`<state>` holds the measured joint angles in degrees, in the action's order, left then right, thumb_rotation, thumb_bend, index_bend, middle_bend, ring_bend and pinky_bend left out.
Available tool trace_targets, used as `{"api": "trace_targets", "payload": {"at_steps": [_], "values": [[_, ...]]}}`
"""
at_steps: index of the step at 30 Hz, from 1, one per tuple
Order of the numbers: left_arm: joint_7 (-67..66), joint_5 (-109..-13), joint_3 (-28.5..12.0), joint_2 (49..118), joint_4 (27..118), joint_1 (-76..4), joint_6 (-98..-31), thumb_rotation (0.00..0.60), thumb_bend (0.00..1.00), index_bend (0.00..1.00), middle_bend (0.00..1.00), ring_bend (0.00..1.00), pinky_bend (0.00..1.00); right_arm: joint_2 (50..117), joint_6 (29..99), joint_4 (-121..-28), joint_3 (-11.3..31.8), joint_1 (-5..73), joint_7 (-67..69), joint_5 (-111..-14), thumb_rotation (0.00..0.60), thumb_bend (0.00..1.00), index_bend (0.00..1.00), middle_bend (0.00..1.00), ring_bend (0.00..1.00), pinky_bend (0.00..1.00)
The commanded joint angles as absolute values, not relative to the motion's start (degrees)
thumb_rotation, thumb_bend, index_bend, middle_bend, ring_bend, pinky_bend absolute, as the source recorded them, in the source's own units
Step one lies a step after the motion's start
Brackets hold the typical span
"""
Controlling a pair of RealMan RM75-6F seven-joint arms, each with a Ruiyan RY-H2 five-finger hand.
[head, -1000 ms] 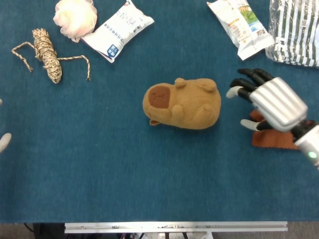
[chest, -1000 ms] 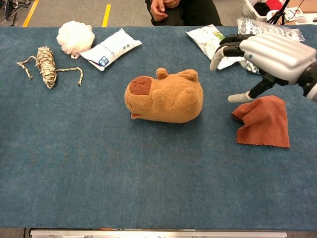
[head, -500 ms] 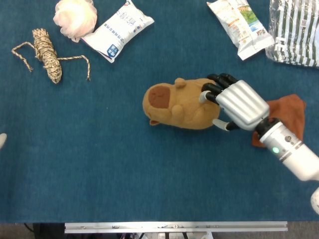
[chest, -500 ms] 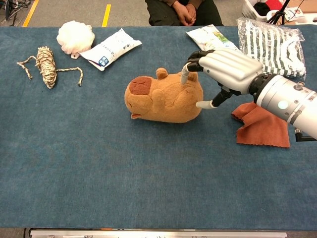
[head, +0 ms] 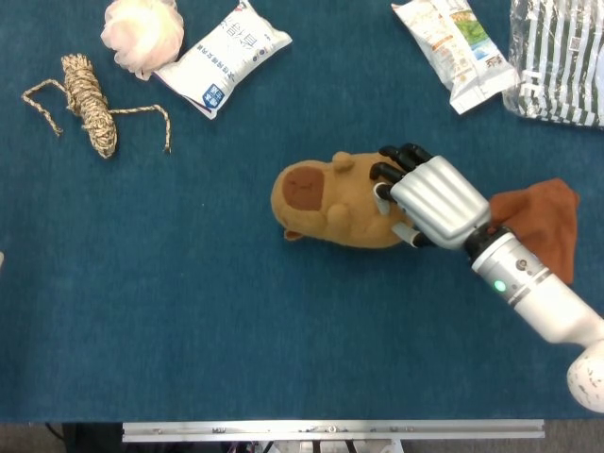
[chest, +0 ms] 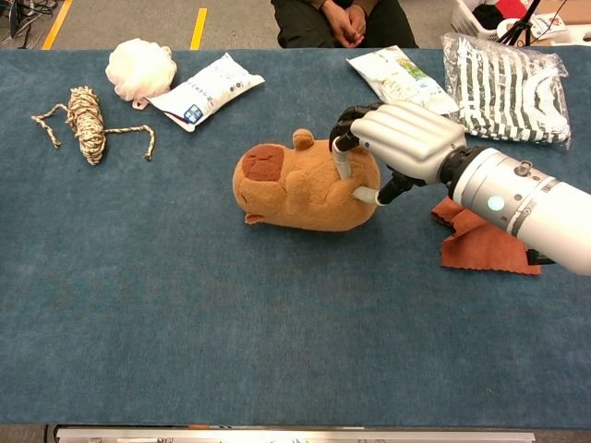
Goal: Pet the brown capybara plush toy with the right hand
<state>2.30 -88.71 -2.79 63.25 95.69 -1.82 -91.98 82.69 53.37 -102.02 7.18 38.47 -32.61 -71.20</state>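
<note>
The brown capybara plush [head: 326, 203] [chest: 291, 186] lies on its side mid-table, its dark snout pointing left. My right hand [head: 429, 198] [chest: 395, 138] rests on the plush's rear end, palm down, with the fingers [chest: 342, 159] curled and pressing into the fur. It holds nothing. My left hand shows only as a sliver of fingertip at the head view's left edge.
A rust-coloured cloth [head: 543, 222] [chest: 485, 242] lies under my right forearm. Behind are two snack packets [chest: 205, 88] [chest: 399, 76], a striped bag [chest: 506, 85], a white puff [chest: 140, 66] and a straw bundle [chest: 85, 122]. A person sits at the far edge [chest: 342, 18].
My right hand swept left from above the cloth onto the plush's back end and settled lower on it. The plush barely moved. The left fingertip at the head view's edge has almost gone.
</note>
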Motion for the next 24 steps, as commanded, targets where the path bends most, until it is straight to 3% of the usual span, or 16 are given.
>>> {"api": "trace_targets", "payload": {"at_steps": [1, 4, 9, 12, 20, 24], "values": [[2.36, -88.75, -2.84, 63.28, 95.66, -1.79, -92.08, 0.6, 0.17, 0.32, 0.23, 0.13, 0.14, 83.12, 54.03, -102.05, 7.01, 38.73, -32.99, -70.86, 0.6, 0.39, 0.69, 0.33, 0.15, 0.2], [2.39, -88.68, -2.87, 63.28, 95.69, -1.69, -92.18, 0.6, 0.17, 0.32, 0.23, 0.13, 0.14, 82.6, 54.5, -102.31, 6.92, 38.73, -31.11, -72.07, 0.6, 0.36, 0.66, 0.33, 0.15, 0.2], [2.11, -88.9, -2.81, 63.26, 95.94, -1.67, -92.19, 0.6, 0.17, 0.32, 0.23, 0.13, 0.14, 81.09, 54.95, -102.55, 6.48, 38.71, -29.32, -73.51, 0.6, 0.34, 0.32, 0.32, 0.15, 0.2], [1.87, -89.03, -2.81, 63.29, 96.16, -1.69, -92.19, 0.6, 0.17, 0.33, 0.23, 0.13, 0.14, 80.34, 55.42, -102.82, 6.15, 38.6, -28.85, -74.21, 0.6, 0.34, 0.2, 0.31, 0.15, 0.2], [1.62, -89.34, -2.8, 63.26, 96.54, -1.61, -92.43, 0.6, 0.17, 0.35, 0.23, 0.13, 0.14, 79.41, 55.79, -103.19, 5.12, 38.45, -28.53, -74.51, 0.6, 0.34, 0.17, 0.31, 0.15, 0.2], [1.83, -89.25, -2.72, 63.13, 96.62, -1.46, -92.44, 0.6, 0.17, 0.35, 0.23, 0.13, 0.14, 79.29, 55.91, -103.11, 4.63, 38.27, -28.42, -74.2, 0.6, 0.34, 0.25, 0.31, 0.15, 0.2]]}}
